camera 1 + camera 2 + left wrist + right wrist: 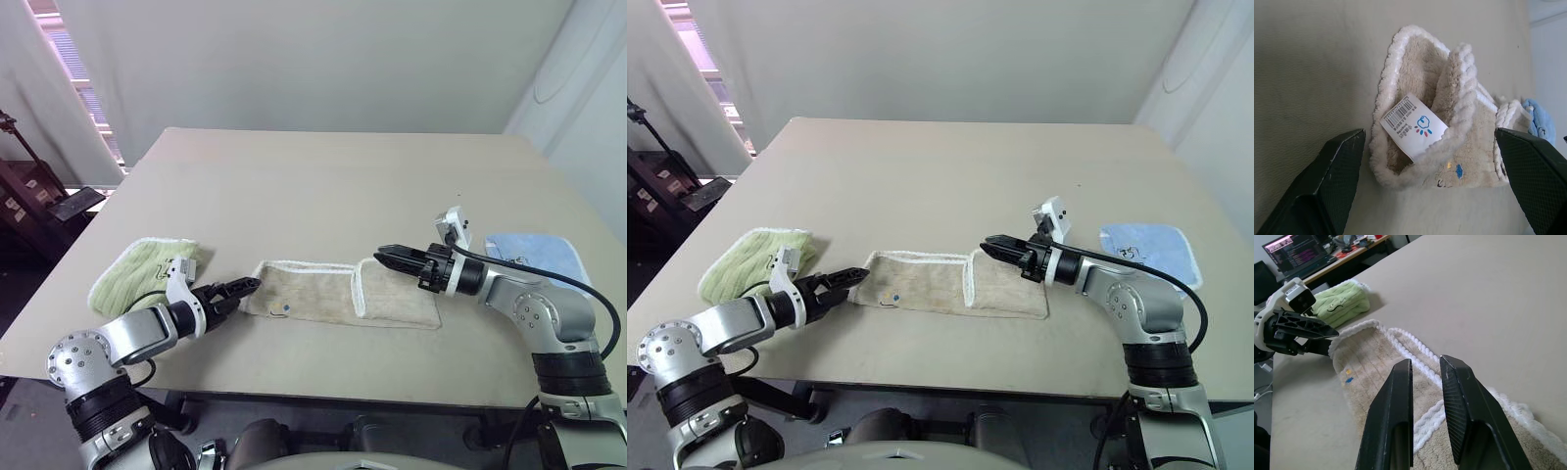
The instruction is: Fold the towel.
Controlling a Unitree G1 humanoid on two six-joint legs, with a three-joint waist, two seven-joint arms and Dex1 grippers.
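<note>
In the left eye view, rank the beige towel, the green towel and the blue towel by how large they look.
1. The beige towel, the long folded strip, is plainly largest.
2-3. The green towel and the blue towel look alike; the right arm covers part of the blue one, so I won't rank them.

beige towel (338, 292) on table (323, 186), L gripper (235, 291) at its end
</note>
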